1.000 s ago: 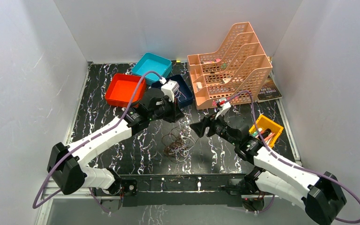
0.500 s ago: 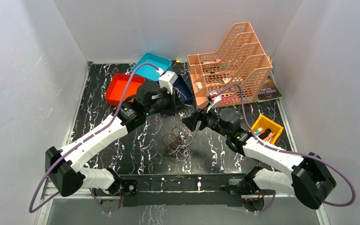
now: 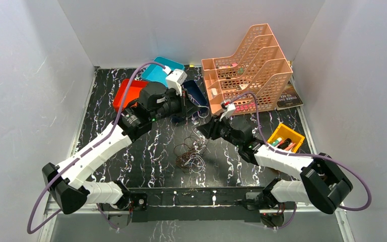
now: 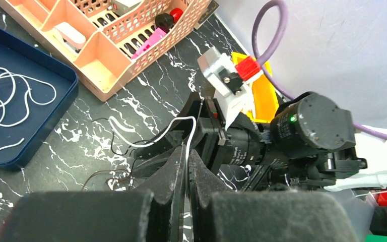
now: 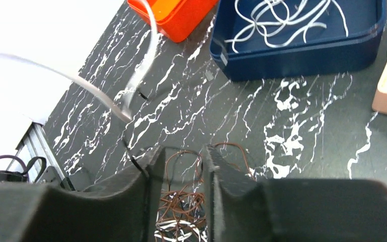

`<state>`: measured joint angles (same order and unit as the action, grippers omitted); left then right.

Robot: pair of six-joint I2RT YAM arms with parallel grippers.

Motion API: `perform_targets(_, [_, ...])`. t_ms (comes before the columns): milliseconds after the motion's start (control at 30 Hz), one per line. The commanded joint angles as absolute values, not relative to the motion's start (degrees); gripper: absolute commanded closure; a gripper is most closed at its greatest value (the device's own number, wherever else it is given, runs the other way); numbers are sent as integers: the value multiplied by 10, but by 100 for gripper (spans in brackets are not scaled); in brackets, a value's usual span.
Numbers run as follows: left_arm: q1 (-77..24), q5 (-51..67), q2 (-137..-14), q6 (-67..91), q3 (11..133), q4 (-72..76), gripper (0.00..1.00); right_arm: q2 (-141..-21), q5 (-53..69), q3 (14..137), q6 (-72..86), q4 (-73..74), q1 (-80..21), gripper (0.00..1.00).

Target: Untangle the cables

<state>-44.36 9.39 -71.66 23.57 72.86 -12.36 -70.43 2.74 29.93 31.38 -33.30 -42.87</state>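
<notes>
The cables lie in a loose bunch of brown, black and whitish strands on the dark marbled table between both arms. My left gripper is shut on one white cable, which rises from the fingertips and curves away to the left. In the top view it hangs near the navy tray. My right gripper hovers over the bunch with its jaws apart; brown loops show through the gap, untouched. A black strand runs beside its left finger.
A navy tray holds several loose white cables. Beside it sit an orange-red tray and a teal tray. A peach file rack, a book and a yellow bin stand on the right.
My left arm has risen, pulling the white cable along. My right arm has reached left over the bunch, and its jaws have narrowed.
</notes>
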Motion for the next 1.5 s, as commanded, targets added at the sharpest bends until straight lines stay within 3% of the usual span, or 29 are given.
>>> perform_targets(0, [-439, 70, -679, 230, 764, -141, 100, -710, 2, 275, 333, -378, -430, 65])
perform_targets(167, [-439, 53, -676, 226, 787, -144, 100, -718, 1, 249, 340, -386, -430, 82])
perform_targets(367, [-439, 40, -677, 213, 814, -150, 100, -719, 2, 218, 347, -401, -430, 90])
perform_targets(600, [-439, 48, -676, 212, 817, -149, 100, -662, 17, 204, 313, -415, -430, 59])
perform_targets(933, [-439, 61, -672, 212, 806, -137, 100, -510, 30, 189, 263, -387, -430, 40])
perform_targets(1133, [-438, 77, -677, 217, 803, -133, 100, -506, 47, 244, 261, -371, -430, 34])
perform_targets(1467, [-439, 87, -682, 222, 803, -128, 100, -589, 96, 297, 271, -423, -430, 32])
